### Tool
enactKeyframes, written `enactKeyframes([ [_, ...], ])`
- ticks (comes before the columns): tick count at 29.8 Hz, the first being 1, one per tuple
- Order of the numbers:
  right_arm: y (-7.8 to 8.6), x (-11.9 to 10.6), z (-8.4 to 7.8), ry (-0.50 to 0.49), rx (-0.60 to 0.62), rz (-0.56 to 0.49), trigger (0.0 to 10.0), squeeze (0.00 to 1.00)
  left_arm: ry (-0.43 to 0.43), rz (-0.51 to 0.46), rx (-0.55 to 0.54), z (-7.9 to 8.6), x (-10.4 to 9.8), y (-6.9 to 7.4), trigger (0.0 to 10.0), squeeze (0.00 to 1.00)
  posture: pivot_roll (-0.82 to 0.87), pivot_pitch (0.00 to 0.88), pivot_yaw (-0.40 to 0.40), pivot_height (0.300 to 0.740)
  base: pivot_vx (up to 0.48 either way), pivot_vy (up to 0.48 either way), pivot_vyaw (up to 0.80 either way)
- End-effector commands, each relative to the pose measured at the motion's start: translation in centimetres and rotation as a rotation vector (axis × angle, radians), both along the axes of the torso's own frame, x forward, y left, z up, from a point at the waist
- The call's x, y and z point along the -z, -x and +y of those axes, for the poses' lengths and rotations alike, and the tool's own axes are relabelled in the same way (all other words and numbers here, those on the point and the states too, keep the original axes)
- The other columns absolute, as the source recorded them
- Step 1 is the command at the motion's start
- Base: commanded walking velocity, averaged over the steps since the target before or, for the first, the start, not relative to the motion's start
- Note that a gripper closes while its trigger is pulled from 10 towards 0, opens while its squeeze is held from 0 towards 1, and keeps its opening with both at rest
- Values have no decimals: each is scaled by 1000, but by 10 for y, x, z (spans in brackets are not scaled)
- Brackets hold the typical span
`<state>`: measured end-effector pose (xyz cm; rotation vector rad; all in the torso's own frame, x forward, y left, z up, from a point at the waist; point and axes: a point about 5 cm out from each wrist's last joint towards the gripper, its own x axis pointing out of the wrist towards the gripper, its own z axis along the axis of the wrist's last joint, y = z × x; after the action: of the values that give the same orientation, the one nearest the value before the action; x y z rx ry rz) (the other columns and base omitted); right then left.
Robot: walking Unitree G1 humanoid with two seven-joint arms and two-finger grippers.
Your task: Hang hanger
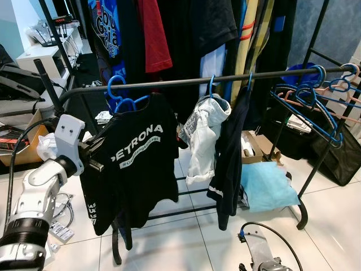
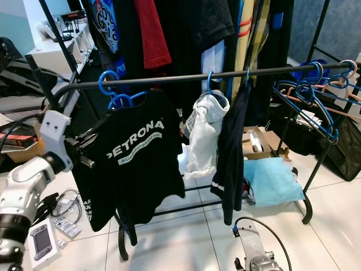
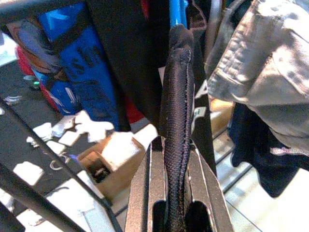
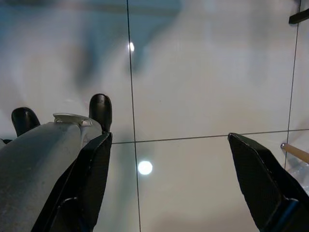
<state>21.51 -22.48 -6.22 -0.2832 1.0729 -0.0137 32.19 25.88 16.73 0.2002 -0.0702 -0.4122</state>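
A black T-shirt (image 1: pixel 138 164) with white lettering hangs on a blue hanger (image 1: pixel 117 90), whose hook curls over the black rail (image 1: pixel 225 79) near its left end. My left gripper (image 1: pixel 99 153) reaches in from the left and is shut on the shirt's shoulder. In the left wrist view the fingers (image 3: pixel 150 164) pinch a black stitched fabric edge (image 3: pixel 176 87) that covers the hanger's arm. My right gripper (image 4: pixel 170 137) hangs low over the floor tiles, open and with nothing between its fingers. The right arm (image 1: pixel 262 257) shows at the bottom edge.
Pale shorts (image 1: pixel 206 132) and a dark garment (image 1: pixel 231 158) hang further right on the rail. Several bare blue and pink hangers (image 1: pixel 316 96) crowd its right end. A fuller clothes rack (image 1: pixel 152 34) stands behind. A light blue cloth (image 1: pixel 268 186) and small items (image 2: pixel 42 243) lie on the floor.
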Motion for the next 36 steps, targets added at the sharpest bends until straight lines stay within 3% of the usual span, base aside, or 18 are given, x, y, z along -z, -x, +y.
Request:
enactKeyframes([
  [1,0,1,4,1,-14,1,10000,0,3,-24,23,5,-10,3,9020,0,-101,0,59,740,0,0,0],
  [2,0,1,4,0,-13,0,10000,0,-11,-4,73,6,-10,9,9843,0,-98,0,60,740,0,0,0],
  [5,0,1,4,-1,-13,0,10000,0,-30,26,119,9,-9,16,10000,0,-94,0,60,740,0,0,0],
  [9,0,1,4,-4,-14,-6,10000,0,-66,167,196,28,-3,43,10000,0,-88,0,61,740,-76,0,0],
  [17,-3,-1,8,-117,46,-131,10000,0,-66,205,215,39,-5,59,10000,0,-74,0,39,740,-436,0,0],
  [20,-7,-4,16,-278,73,-232,10000,0,-60,225,252,42,-10,69,10000,0,-68,0,34,740,-451,0,0],
  [22,-8,-5,17,-310,72,-253,10000,0,-55,228,266,41,-12,71,10000,0,-68,0,34,740,-394,0,0],
  [27,-18,-15,26,-515,87,-386,10000,0,-28,221,359,26,-15,70,10000,0,-74,0,36,740,-373,0,0],
  [30,-24,-22,25,-547,64,-437,10000,0,-25,220,384,19,-15,69,10000,0,-74,0,36,740,-326,0,0],
  [31,-65,-69,-3,-610,-27,-607,10000,0,-15,208,406,13,-15,66,10000,0,-77,0,40,740,0,0,0],
  [32,-74,-84,-11,-625,-57,-653,10000,0,-12,205,410,11,-16,66,10000,0,-77,0,40,740,0,0,0],
  [35,-79,-91,-14,-633,-73,-677,10000,0,-11,203,413,10,-16,65,10000,0,-77,0,40,740,0,0,0],
  [36,-82,-109,-23,-683,-170,-716,10000,0,-5,195,450,3,-19,64,10000,0,-81,0,44,740,0,0,0],
])
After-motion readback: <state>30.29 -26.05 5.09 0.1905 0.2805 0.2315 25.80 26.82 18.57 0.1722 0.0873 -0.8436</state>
